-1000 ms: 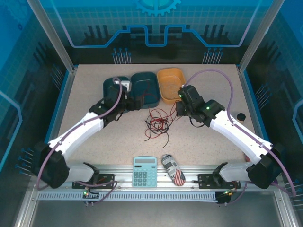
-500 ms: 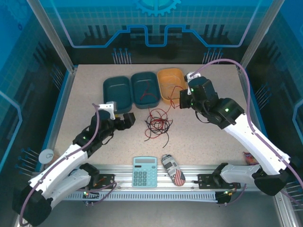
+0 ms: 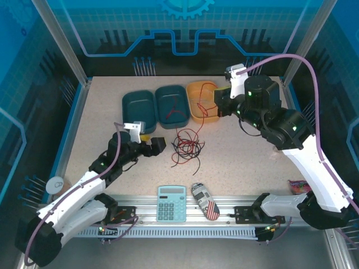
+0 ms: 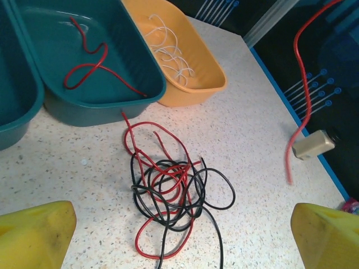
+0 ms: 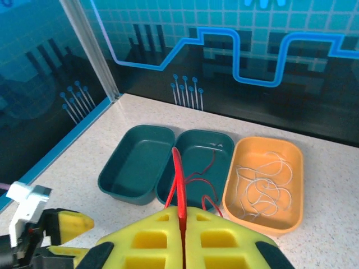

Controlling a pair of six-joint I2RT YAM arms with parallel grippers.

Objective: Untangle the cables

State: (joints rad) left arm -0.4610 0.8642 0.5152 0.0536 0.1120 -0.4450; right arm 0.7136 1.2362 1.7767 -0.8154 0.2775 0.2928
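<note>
Aloft, right tool (image 5: 182,219) pinching red cable (image 5: 178,174), left tool (image 4: 180,235) agape.

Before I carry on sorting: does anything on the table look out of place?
Nothing looks spilled or damaged. A calculator and a flag-patterned object lie at the near edge, unrelated to the cable tangle. The right end effector holds one red cable aloft, free end dangling.

Bright even overhead light on the table (image 3: 104,106); cyan cast from the backlit panels (image 3: 185,28); cables (image 4: 171,193) throw short soft shadows. Left wrist view sharp mid-frame; left fingertips (image 4: 33,235) blurred in the bottom corners.
</note>
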